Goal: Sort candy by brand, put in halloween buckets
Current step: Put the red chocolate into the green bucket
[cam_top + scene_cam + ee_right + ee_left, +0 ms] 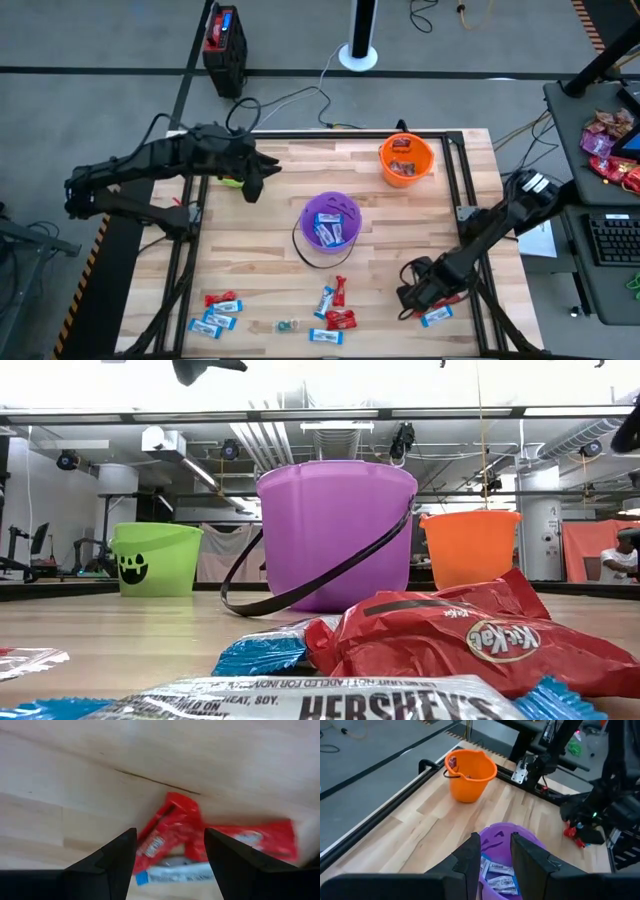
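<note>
Three buckets stand on the wooden table: purple in the middle with blue-and-white candy inside, orange at the far right with dark candy inside, and lime green, mostly hidden under my left arm. Loose red and blue-and-white candy lies along the near edge. My left gripper is open and empty, raised above the table to the far left of the purple bucket. My right gripper is open and points down over a red candy at the near right, next to a blue-and-white piece.
More candy lies at the near left. Black frame rails run along the table's sides. A black and red box sits on the floor beyond the far edge. A side desk at the right holds pink bags and a keyboard.
</note>
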